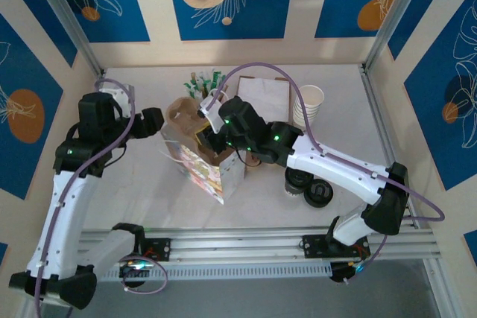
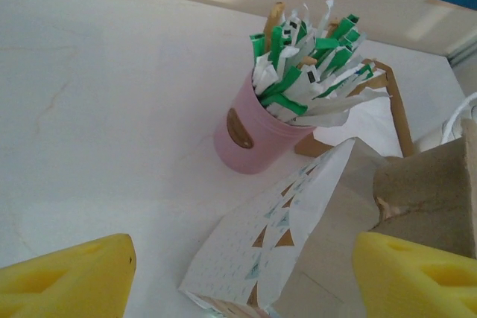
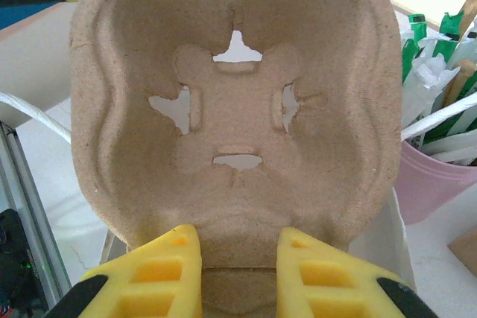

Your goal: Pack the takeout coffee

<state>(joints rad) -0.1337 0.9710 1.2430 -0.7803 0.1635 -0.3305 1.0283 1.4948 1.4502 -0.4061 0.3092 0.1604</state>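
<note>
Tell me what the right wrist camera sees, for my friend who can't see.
Yellow fingers of the right gripper pinch the rim of a brown cardboard cup carrier, whose star-cut hole faces the camera. A pink cup stuffed with green-and-white packets stands at right.

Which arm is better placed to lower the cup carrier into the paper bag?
The right arm, probably. The right hand is shut on the edge of the cup carrier, at the mouth of the paper bag. The left hand is open beside the bag and holds nothing.
</note>
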